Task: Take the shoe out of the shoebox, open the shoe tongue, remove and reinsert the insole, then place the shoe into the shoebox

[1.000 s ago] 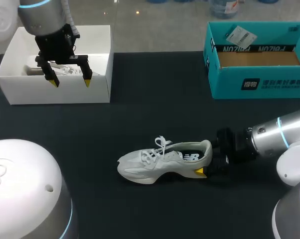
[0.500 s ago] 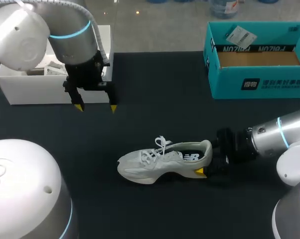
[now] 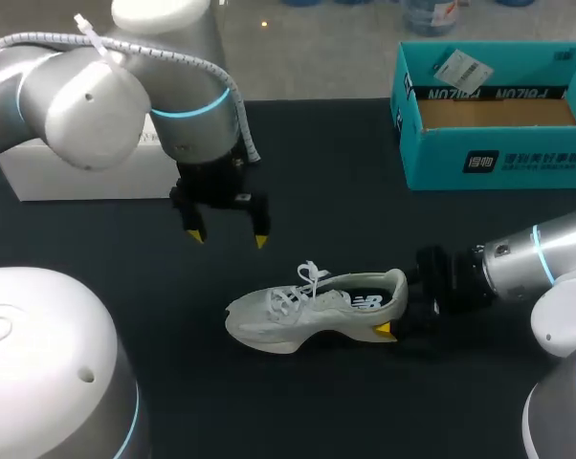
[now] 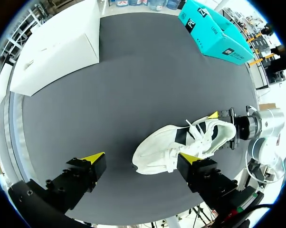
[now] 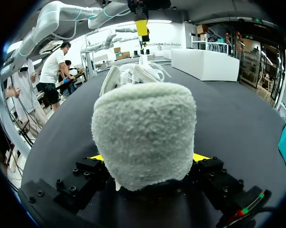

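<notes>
Left gripper (image 3: 227, 239), open and empty, brought over from white box (image 3: 68, 182) to near white sneaker (image 3: 307, 311) on black table (image 3: 298, 191). Right gripper (image 5: 147, 159) clamped on its heel. Tongue opening likely next.

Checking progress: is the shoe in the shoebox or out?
Out. The shoe sits on the black table, well apart from the teal shoebox.

Shoe (image 3: 307, 311) on counter (image 3: 307, 172): heel between right tool's (image 5: 148, 157) fingers, toe ahead of left tool (image 3: 226, 235); shoebox (image 3: 489, 163) well apart beside right tool.
</notes>
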Robot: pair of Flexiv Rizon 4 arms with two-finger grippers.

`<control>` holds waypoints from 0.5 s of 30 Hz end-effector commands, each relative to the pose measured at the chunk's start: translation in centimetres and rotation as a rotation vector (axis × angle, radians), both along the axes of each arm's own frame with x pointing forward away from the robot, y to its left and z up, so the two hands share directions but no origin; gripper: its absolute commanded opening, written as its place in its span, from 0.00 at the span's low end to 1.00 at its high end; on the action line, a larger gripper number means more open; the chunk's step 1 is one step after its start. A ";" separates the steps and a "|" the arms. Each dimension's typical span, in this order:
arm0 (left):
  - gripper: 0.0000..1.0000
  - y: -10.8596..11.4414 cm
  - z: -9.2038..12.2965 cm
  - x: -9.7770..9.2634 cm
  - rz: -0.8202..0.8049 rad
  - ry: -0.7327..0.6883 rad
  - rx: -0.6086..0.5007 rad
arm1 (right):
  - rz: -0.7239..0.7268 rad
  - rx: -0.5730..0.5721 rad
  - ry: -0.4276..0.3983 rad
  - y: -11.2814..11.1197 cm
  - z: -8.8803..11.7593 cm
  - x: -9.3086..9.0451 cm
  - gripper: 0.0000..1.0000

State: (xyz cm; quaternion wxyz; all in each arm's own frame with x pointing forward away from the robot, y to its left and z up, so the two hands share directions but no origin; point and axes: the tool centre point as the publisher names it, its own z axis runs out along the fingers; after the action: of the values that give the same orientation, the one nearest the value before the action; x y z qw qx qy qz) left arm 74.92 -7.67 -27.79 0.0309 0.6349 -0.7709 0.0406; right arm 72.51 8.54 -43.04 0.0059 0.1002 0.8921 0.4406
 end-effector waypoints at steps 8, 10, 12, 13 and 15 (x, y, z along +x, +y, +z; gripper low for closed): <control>1.00 -0.3 -0.1 0.4 0.001 0.006 0.006 | -0.001 -0.005 0.001 0.4 -0.9 -0.4 0.00; 1.00 -0.3 -0.1 0.4 0.001 0.006 0.006 | -0.001 -0.005 0.001 0.4 -0.9 -0.4 0.00; 1.00 -0.3 0.0 0.6 0.011 -0.009 0.022 | -0.001 -0.005 0.001 0.4 -0.9 -0.4 0.00; 1.00 -0.4 0.0 0.6 0.022 -0.036 0.020 | -0.001 -0.005 0.001 0.4 -0.9 -0.4 0.00; 1.00 -0.8 0.3 0.6 0.022 -0.031 -0.015 | -0.001 -0.005 0.001 0.4 -0.9 -0.4 0.00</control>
State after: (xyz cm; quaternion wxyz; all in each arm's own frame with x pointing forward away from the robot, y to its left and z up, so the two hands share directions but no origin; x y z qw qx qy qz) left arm 75.97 -8.40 -27.50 0.0222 0.6423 -0.7646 0.0489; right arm 72.51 8.54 -43.04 0.0059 0.1002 0.8921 0.4406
